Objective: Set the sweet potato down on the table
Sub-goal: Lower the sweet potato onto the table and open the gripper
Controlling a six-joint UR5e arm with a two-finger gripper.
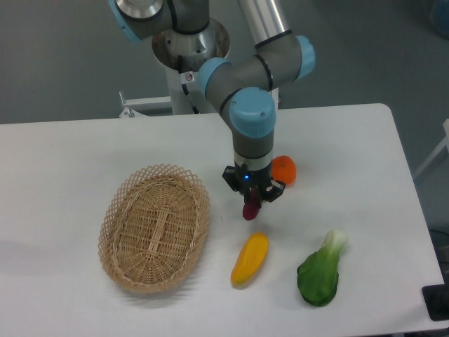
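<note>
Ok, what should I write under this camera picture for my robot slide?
Robot hand holding a sweet potato above the white table, between the wicker basket and the orange.
</note>
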